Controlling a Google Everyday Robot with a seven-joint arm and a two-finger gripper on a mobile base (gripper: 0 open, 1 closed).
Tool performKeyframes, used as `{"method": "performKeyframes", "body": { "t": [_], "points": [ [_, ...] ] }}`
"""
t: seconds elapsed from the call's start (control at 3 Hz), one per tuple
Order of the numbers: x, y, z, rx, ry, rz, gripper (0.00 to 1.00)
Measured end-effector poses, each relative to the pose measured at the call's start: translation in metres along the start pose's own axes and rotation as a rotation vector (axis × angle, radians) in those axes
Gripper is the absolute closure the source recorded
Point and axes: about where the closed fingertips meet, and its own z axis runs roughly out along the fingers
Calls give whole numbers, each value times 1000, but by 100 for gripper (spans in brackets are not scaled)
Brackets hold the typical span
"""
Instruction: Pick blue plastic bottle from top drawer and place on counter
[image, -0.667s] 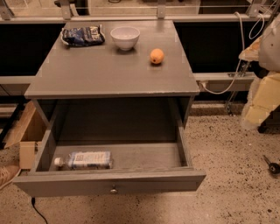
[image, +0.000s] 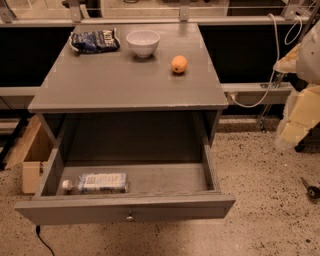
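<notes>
The blue plastic bottle (image: 97, 183) lies on its side in the open top drawer (image: 125, 212), at its left end, white cap pointing left. The drawer is pulled well out under the grey counter (image: 125, 80). My gripper (image: 290, 132) hangs at the right edge of the view, beside the counter's right side and above the floor. It is far from the bottle and holds nothing that I can see.
On the counter stand a dark blue snack bag (image: 94, 41) at the back left, a white bowl (image: 143, 42) beside it and an orange (image: 179, 64). A cardboard box (image: 31, 155) sits on the floor at the left. White cables (image: 260, 95) hang at the right.
</notes>
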Motion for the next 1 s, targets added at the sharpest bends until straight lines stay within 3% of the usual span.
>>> {"method": "performKeyframes", "body": {
  "t": [0.33,0.67,1.0],
  "points": [
    [-17,13,42,-84,-80,-7,0],
    [-59,43,104,-201,-212,-3,0],
    [-101,71,143,-270,-339,45,0]
  ]
}}
